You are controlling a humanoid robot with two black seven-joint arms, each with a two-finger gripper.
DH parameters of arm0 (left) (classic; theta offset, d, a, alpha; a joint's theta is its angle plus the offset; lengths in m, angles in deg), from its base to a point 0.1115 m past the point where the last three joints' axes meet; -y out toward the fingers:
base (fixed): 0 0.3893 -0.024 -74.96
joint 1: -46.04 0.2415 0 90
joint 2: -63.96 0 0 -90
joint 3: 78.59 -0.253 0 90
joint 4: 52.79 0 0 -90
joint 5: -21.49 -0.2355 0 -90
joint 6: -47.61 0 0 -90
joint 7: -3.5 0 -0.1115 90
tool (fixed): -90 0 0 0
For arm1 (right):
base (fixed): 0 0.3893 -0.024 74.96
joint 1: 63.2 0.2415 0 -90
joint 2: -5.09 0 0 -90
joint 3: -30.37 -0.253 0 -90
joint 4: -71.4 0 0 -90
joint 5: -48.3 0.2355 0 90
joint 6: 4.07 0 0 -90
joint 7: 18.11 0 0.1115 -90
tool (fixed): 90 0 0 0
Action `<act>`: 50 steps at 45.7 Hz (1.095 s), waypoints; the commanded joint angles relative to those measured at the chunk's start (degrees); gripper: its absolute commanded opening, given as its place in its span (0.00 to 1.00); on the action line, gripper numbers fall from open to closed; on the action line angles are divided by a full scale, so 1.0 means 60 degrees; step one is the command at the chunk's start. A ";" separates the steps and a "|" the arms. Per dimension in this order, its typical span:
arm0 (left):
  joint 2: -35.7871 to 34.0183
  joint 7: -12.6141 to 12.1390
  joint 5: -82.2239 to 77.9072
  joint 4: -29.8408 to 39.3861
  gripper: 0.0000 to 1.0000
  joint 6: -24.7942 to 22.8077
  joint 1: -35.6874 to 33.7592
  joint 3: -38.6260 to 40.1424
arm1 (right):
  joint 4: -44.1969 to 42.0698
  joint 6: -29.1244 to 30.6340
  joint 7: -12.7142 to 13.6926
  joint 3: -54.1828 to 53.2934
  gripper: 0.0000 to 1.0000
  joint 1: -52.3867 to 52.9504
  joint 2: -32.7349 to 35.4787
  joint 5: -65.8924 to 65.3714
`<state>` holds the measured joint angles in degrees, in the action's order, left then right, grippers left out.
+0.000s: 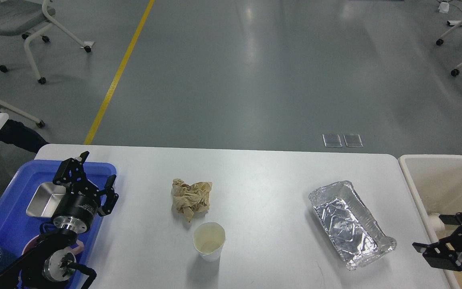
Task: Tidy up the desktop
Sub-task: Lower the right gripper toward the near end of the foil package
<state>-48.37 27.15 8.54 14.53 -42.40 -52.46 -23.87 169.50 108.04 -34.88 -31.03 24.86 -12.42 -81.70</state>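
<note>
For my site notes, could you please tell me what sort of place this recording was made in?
Probably a robotics lab or industrial test hall: a grey sealed floor with a yellow lane line, wheeled office chairs pushed aside, and a white desktop staged with a foil tray.

We find the desktop (pixel 263 176) white, smooth, with rounded far corners. At its left end rests a blue tray (pixel 10 224). Near the middle lies a crumpled brown paper (pixel 191 198), and just in front of it stands an upright white paper cup (pixel 209 241). Well to the right lies an empty foil pan (pixel 351 222), set at a slant.
</note>
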 commanded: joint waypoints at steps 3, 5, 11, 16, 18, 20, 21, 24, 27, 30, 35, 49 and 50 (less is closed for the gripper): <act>0.0031 -0.0001 0.0005 -0.0073 0.96 0.0001 0.0026 -0.0010 | -0.0103 -0.1851 0.0130 0.0039 1.00 0.0000 0.0355 0.0000; 0.0089 -0.0001 0.0005 -0.0117 0.96 0.0001 0.0026 -0.0010 | -0.0177 -0.2291 0.0217 0.0112 1.00 -0.0015 0.0428 0.0000; 0.0148 -0.0001 0.0005 -0.0146 0.96 0.0001 0.0026 -0.0010 | -0.0235 -0.2600 0.1109 0.0215 1.00 -0.0337 0.0458 0.0000; 0.0148 -0.0001 0.0005 -0.0161 0.96 0.0001 0.0040 -0.0010 | -0.0236 -0.2673 0.1492 0.0244 1.00 -0.0395 0.0443 0.0628; 0.0148 -0.0001 0.0005 -0.0175 0.96 0.0016 0.0026 -0.0010 | -0.0221 -0.2630 0.1478 0.0259 1.00 -0.0425 0.0501 0.1462; 0.0148 -0.0001 0.0005 -0.0161 0.96 0.0016 0.0026 -0.0010 | -0.0221 -0.2615 0.1463 0.0273 1.00 -0.0483 0.0560 0.1846; 0.0148 -0.0015 0.0005 -0.0161 0.96 0.0016 0.0026 -0.0010 | -0.0221 -0.2615 0.1463 0.0273 1.00 -0.0527 0.0618 0.1877; 0.0148 -0.0015 0.0005 -0.0161 0.96 0.0016 0.0026 -0.0010 | -0.0221 -0.2630 0.1463 0.0273 1.00 -0.0688 0.0736 0.1804; 0.0148 -0.0015 0.0005 -0.0161 0.96 0.0030 0.0026 -0.0010 | -0.0221 -0.2630 0.1463 0.0273 1.00 -0.0747 0.0750 0.1804; 0.0148 -0.0015 0.0005 -0.0175 0.96 0.0030 0.0040 -0.0010 | -0.0221 -0.2659 0.1448 0.0302 1.00 -0.0776 0.0794 0.1818; 0.0148 -0.0015 0.0005 -0.0161 0.96 0.0060 0.0040 -0.0010 | -0.0221 -0.2659 0.1448 0.0317 1.00 -0.0776 0.0722 0.1906; 0.0118 0.0072 -0.0025 -0.0175 0.96 -0.0043 0.0216 -0.0054 | -0.0630 -0.2148 0.1638 0.0361 1.00 -0.0864 -0.0172 0.5667; 0.0119 0.0072 -0.0039 -0.0161 0.96 -0.0043 0.0231 -0.0068 | -0.0689 -0.2030 0.1711 0.0361 1.00 -0.0864 -0.0201 0.6120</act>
<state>-47.62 27.48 8.42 13.52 -42.58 -51.44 -24.10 166.78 93.38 -25.83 -28.81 19.75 -11.49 -56.98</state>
